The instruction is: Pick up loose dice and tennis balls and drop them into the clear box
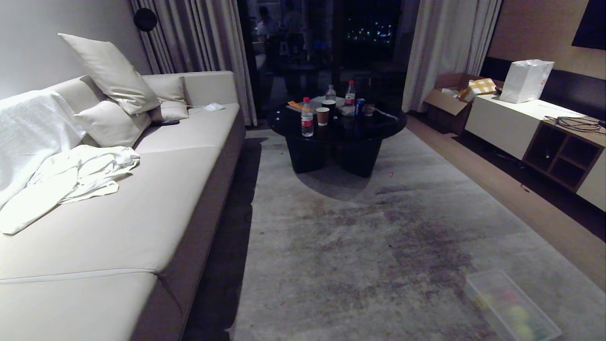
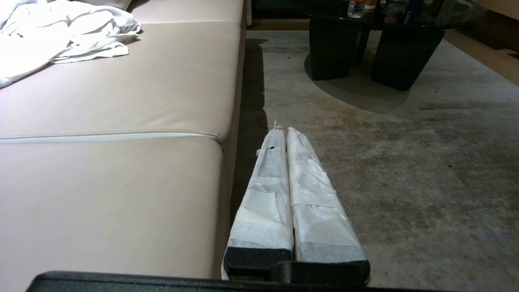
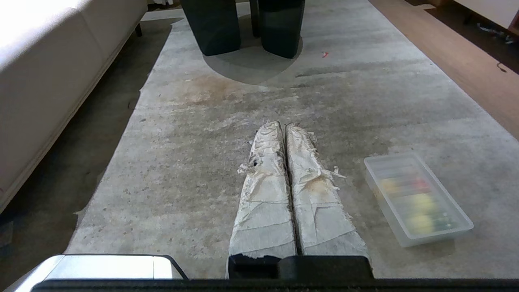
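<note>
Clear box on the rug holds coloured things – no loose ones seen – left gripper and right gripper closed, empty

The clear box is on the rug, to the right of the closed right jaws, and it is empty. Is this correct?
Not quite: the clear box is not empty. The right wrist view shows blurred yellow, red and green shapes inside it. It does sit on the rug, right of the closed right gripper.
</note>
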Motion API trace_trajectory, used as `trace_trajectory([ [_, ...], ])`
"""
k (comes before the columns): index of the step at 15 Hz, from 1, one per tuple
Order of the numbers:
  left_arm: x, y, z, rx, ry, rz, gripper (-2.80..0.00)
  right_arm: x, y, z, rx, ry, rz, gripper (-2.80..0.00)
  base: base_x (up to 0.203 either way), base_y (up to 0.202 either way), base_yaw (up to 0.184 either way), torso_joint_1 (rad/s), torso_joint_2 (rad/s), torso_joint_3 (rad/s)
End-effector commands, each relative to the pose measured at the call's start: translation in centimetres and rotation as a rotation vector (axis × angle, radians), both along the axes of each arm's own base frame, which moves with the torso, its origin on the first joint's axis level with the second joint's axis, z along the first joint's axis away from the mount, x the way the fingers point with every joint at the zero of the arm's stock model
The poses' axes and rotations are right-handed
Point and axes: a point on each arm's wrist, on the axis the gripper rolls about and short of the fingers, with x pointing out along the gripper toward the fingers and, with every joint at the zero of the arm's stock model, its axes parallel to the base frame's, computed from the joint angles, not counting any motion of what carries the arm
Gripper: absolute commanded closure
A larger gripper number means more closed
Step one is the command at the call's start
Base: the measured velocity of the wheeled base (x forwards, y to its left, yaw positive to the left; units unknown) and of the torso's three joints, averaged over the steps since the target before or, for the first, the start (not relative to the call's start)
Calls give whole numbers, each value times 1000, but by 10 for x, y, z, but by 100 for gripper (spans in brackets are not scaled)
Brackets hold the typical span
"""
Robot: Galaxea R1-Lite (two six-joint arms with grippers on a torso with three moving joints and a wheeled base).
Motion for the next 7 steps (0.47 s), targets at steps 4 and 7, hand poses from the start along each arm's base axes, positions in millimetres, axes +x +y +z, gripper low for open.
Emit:
trace_trajectory([
  [4, 0, 0, 0, 0, 3, 1, 0, 0, 0, 0, 1, 1, 1, 0, 0, 0, 0, 0, 0, 0],
  [7, 0, 0, 0, 0, 3, 1, 0, 0, 0, 0, -1, 2, 1, 0, 0, 0, 0, 0, 0, 0],
])
